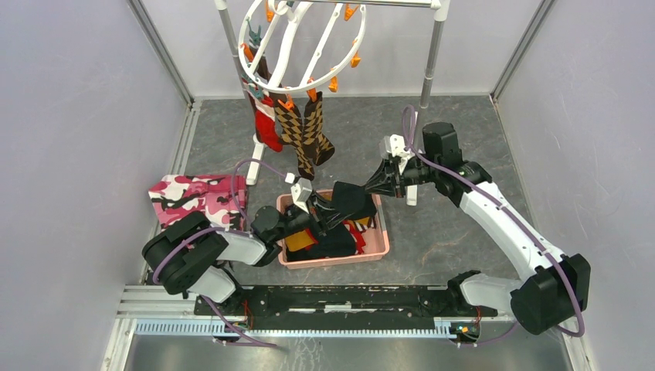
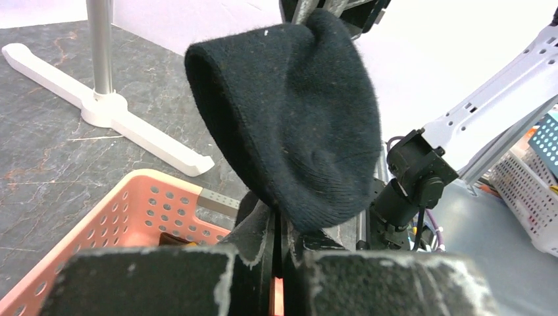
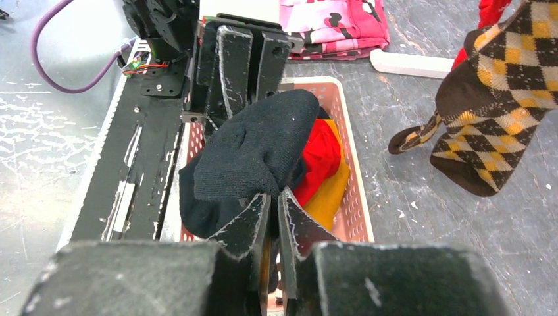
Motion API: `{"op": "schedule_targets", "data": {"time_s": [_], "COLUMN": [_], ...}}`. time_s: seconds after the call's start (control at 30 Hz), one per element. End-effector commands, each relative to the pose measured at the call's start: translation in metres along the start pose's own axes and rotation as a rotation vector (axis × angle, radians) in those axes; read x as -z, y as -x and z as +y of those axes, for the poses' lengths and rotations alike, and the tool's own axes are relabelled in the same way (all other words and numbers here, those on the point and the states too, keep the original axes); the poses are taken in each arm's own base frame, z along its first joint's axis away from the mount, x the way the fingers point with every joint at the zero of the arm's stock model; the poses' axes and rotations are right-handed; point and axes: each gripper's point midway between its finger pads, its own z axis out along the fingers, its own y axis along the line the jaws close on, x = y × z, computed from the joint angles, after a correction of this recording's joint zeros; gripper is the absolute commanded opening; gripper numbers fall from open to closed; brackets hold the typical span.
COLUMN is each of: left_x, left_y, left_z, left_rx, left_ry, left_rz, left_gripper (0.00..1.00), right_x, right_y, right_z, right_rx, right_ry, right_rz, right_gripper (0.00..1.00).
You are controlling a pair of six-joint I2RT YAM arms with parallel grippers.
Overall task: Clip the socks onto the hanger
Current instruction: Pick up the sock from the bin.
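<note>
Top external view shows a red sock (image 1: pixel 267 124) and 2 argyle socks (image 1: pixel 300 135) clipped to the hanger (image 1: pixel 284 54), both arms' jaws clamped on 1 black sock (image 1: pixel 349 199), and more waiting in the basket (image 1: pixel 334 258).

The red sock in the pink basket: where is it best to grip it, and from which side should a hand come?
Probably grip the bulging upper fold of the red sock, coming from above. The basket walls close off the sides, and the black sock held over it covers its other half.
</note>
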Motion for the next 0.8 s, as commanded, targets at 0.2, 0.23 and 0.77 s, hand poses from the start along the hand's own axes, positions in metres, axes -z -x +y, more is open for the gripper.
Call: {"op": "schedule_targets", "data": {"time_s": [0.2,0.23,0.77], "left_x": [-0.002,-0.002,0.019], "left_y": [0.011,0.008,0.018], "left_z": [-0.023,-0.022,-0.057], "left_rx": [0.209,0.236,0.558], "left_ry": [-0.033,-0.014,-0.009], "left_rz": [0.054,0.087,0.199], "left_gripper": [0.02,0.02,0.02], "right_x": [0.014,0.015,0.025], "right_y": [-0.017,-0.017,-0.028], "right_z": [-0.017,-0.017,-0.025], "right_rx": [0.059,0.064,0.103], "right_ry": [-0.09,-0.096,-0.176], "right_rz": [0.044,0.047,0.106], "right_gripper": [0.19,0.21,0.64]}}
